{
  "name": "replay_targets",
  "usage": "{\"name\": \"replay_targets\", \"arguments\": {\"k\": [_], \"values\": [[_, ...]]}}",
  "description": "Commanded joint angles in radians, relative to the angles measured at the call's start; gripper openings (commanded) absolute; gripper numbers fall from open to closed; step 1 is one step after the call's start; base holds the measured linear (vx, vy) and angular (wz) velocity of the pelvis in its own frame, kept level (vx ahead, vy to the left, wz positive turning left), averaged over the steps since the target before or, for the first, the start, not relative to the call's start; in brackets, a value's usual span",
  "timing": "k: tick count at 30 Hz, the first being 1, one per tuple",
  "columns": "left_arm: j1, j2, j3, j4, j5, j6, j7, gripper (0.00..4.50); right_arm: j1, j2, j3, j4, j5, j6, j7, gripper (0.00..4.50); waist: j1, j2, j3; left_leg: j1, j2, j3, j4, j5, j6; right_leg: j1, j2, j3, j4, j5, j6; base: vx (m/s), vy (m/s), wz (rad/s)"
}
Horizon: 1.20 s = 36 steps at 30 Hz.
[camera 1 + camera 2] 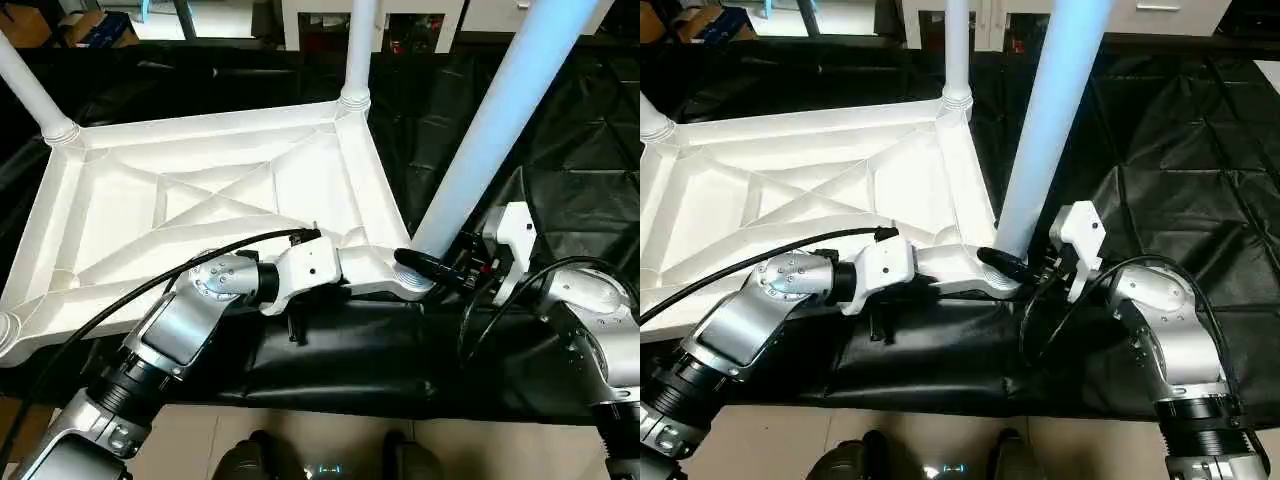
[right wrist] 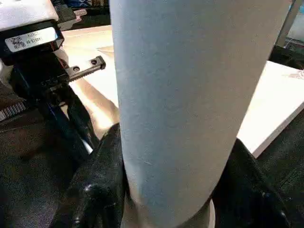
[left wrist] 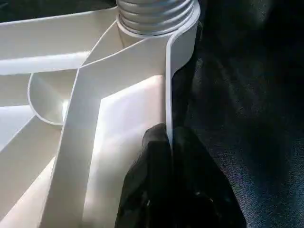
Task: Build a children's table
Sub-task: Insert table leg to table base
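Left gripper [image 3: 168,142] pinched on tabletop [image 1: 200,200] rim, centre frame, steadying it; right gripper [image 2: 175,190] clamped round near leg [image 1: 500,130], probably seating it in the socket.

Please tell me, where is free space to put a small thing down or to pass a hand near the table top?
Free: the black sheet right of the held leg, and the flat panels between the ribs of the table top. Crowded: the near right corner socket, where the left gripper pinches the rim and the right gripper clamps the leg.
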Motion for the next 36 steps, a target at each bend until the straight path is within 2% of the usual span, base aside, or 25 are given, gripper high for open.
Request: {"name": "replay_targets", "arguments": {"k": [1, 6, 9, 12, 13, 15, 19, 20, 21, 22, 24, 25, 26, 28, 30, 31, 33, 36], "values": [[0.01, 0.005, -0.005, 0.029, 0.031, 0.008, 0.025, 0.0, 0.048, 0.004, 0.064, 0.075, -0.05, 0.046, 0.006, 1.88, -0.005, -0.004, -0.041, 0.018, 0.012, -0.01, -0.073, -0.425, 0.004, 0.021, 0.009, 0.004, -0.073, -0.361, -0.177, 0.0, 0.0, 0.0], [0.012, 0.006, -0.005, 0.028, 0.031, 0.011, 0.027, 0.0, 0.052, 0.008, 0.063, 0.062, -0.031, 0.072, 0.012, 1.88, -0.004, -0.006, -0.041, 0.017, 0.012, -0.01, -0.073, -0.423, 0.005, 0.021, 0.009, 0.005, -0.074, -0.366, -0.173, 0.0, 0.0, 0.0], [0.014, -0.009, 0.005, 0.026, 0.033, 0.042, 0.056, 0.0, 0.052, 0.027, 0.052, 0.07, -0.049, 0.072, -0.049, 1.88, -0.005, -0.006, -0.038, 0.018, 0.012, -0.01, -0.075, -0.429, 0.0, 0.018, 0.009, 0.006, -0.075, -0.378, -0.169, 0.0, 0.0, 0.0], [0.009, -0.034, 0.02, 0.03, 0.034, 0.068, 0.097, 0.0, 0.05, 0.053, 0.038, 0.083, -0.064, 0.071, -0.116, 1.88, -0.008, -0.008, -0.035, 0.018, 0.011, -0.013, -0.078, -0.462, -0.013, 0.014, 0.008, 0.005, -0.081, -0.44, -0.148, 0.0, 0.0, 0.0], [0.006, -0.049, 0.028, 0.028, 0.027, 0.082, 0.11, 0.0, 0.049, 0.071, 0.028, 0.094, -0.073, 0.07, -0.159, 1.88, -0.009, -0.011, -0.034, 0.017, 0.011, -0.016, -0.079, -0.474, -0.015, 0.014, 0.007, 0.004, -0.083, -0.469, -0.134, 0.0, 0.0, 0.0], [-0.005, -0.086, 0.047, 0.02, 0.01, 0.109, 0.141, 0.0, 0.043, 0.109, 0.012, 0.128, -0.107, 0.059, -0.256, 1.88, -0.012, -0.008, -0.033, 0.015, 0.01, -0.018, -0.082, -0.478, -0.025, 0.012, 0.005, 0.004, -0.085, -0.493, -0.123, 0.0, 0.0, 0.0], [-0.019, -0.124, 0.053, 0.012, 0.0, 0.146, 0.167, 0.0, 0.029, 0.148, 0.016, 0.173, -0.165, 0.046, -0.37, 1.88, -0.023, -0.007, -0.036, 0.012, 0.008, -0.019, -0.084, -0.456, -0.03, 0.015, 0.011, -0.001, -0.083, -0.408, -0.127, 0.0, 0.0, 0.0], [-0.02, -0.127, 0.052, 0.012, 0.0, 0.149, 0.169, 0.0, 0.027, 0.152, 0.017, 0.177, -0.168, 0.045, -0.378, 1.88, -0.025, -0.007, -0.036, 0.014, 0.008, -0.018, -0.083, -0.46, -0.03, 0.012, 0.012, 0.0, -0.083, -0.403, -0.13, 0.0, 0.0, 0.0], [-0.024, -0.138, 0.051, 0.011, 0.0, 0.159, 0.175, 0.0, 0.019, 0.165, 0.018, 0.191, -0.179, 0.044, -0.408, 1.88, -0.029, -0.003, -0.034, 0.012, 0.007, -0.018, -0.083, -0.469, -0.03, 0.014, 0.011, -0.001, -0.084, -0.407, -0.132, 0.0, 0.0, 0.0], [-0.029, -0.155, 0.049, 0.009, -0.002, 0.18, 0.184, 0.0, 0.005, 0.183, 0.019, 0.214, -0.199, 0.044, -0.459, 1.88, -0.03, -0.005, -0.036, 0.009, 0.006, -0.02, -0.083, -0.458, -0.028, 0.018, 0.009, -0.002, -0.082, -0.4, -0.133, 0.0, 0.0, 0.0], [-0.038, -0.179, 0.049, 0.011, -0.004, 0.201, 0.199, 0.0, -0.014, 0.2, 0.023, 0.244, -0.217, 0.049, -0.506, 1.88, -0.035, -0.002, -0.034, 0.01, 0.005, -0.019, -0.083, -0.456, -0.032, 0.014, 0.01, -0.003, -0.083, -0.398, -0.138, 0.0, 0.0, 0.0], [-0.051, -0.207, 0.044, 0.014, -0.001, 0.226, 0.211, 0.0, -0.044, 0.22, 0.026, 0.289, -0.249, 0.061, -0.579, 1.88, -0.036, -0.006, -0.035, 0.01, 0.005, -0.019, -0.081, -0.453, -0.029, 0.017, 0.01, -0.002, -0.082, -0.389, -0.138, 0.0, 0.0, 0.0], [-0.053, -0.213, 0.043, 0.014, 0.0, 0.232, 0.213, 0.0, -0.05, 0.224, 0.026, 0.298, -0.256, 0.064, -0.595, 1.88, -0.039, -0.005, -0.034, 0.008, 0.005, -0.018, -0.082, -0.448, -0.029, 0.016, 0.01, -0.001, -0.082, -0.384, -0.141, 0.0, 0.0, 0.0], [-0.072, -0.253, 0.039, 0.015, 0.008, 0.275, 0.244, 0.0, -0.095, 0.257, 0.005, 0.37, -0.267, 0.084, -0.69, 1.88, -0.042, -0.003, -0.035, 0.012, 0.004, -0.015, -0.079, -0.435, -0.028, 0.015, 0.011, -0.002, -0.081, -0.359, -0.148, 0.0, 0.0, 0.0], [-0.082, -0.274, 0.037, 0.014, 0.012, 0.298, 0.264, 0.0, -0.118, 0.272, -0.005, 0.409, -0.272, 0.088, -0.734, 1.88, -0.047, -0.001, -0.038, 0.007, 0.002, -0.016, -0.078, -0.416, -0.03, 0.021, 0.012, -0.004, -0.076, -0.325, -0.157, 0.0, 0.0, 0.0], [-0.093, -0.306, 0.035, 0.01, 0.013, 0.336, 0.289, 0.0, -0.147, 0.287, -0.017, 0.458, -0.281, 0.085, -0.792, 1.88, -0.047, -0.001, -0.041, 0.01, 0.003, -0.014, -0.074, -0.393, -0.029, 0.022, 0.013, -0.003, -0.073, -0.278, -0.164, 0.0, 0.0, 0.0], [-0.103, -0.339, 0.038, 0.004, 0.016, 0.376, 0.321, 0.0, -0.172, 0.296, -0.019, 0.502, -0.297, 0.071, -0.842, 1.88, -0.051, 0.0, -0.041, 0.005, 0.001, -0.013, -0.072, -0.371, -0.024, 0.026, 0.013, -0.006, -0.07, -0.238, -0.178, 0.0, 0.0, 0.0], [-0.117, -0.401, 0.047, -0.008, 0.023, 0.446, 0.381, 0.0, -0.212, 0.308, -0.024, 0.566, -0.321, 0.042, -0.923, 1.88, -0.048, -0.002, -0.045, 0.006, -0.002, -0.009, -0.067, -0.345, -0.006, 0.029, 0.013, -0.007, -0.069, -0.208, -0.177, 0.0, 0.0, 0.0]]}}
